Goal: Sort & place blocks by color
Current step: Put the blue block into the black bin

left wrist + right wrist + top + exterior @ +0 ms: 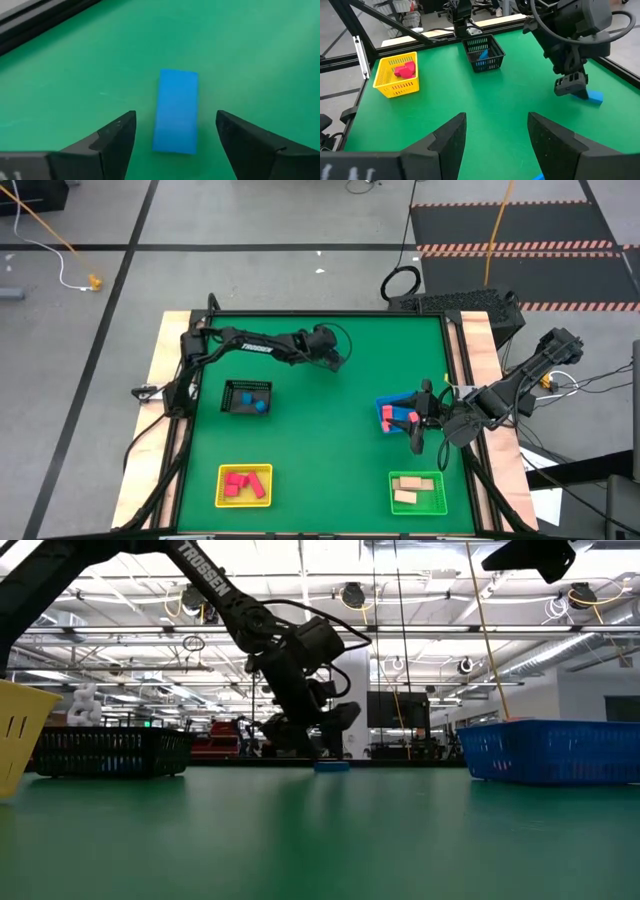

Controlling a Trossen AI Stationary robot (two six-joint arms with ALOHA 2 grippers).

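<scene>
A blue bar-shaped block (177, 95) lies flat on the green table mat near the table's far edge. My left gripper (176, 116) is open and hangs just above it, one finger on each side, touching nothing. The low view shows the same blue block (332, 767) under the left gripper (303, 735). My right gripper (496, 122) is open and empty high above the blue tray (398, 412), which holds salmon-pink blocks. The black tray (247, 396) holds blue blocks, the yellow tray (244, 485) red ones and the green tray (417, 492) cream ones.
The four trays sit toward the table's left, right and near sides, leaving bare green mat (330, 440) in the middle. The table's far rail (35, 20) runs close behind the blue block. Cables and a black case lie on the floor beyond the table.
</scene>
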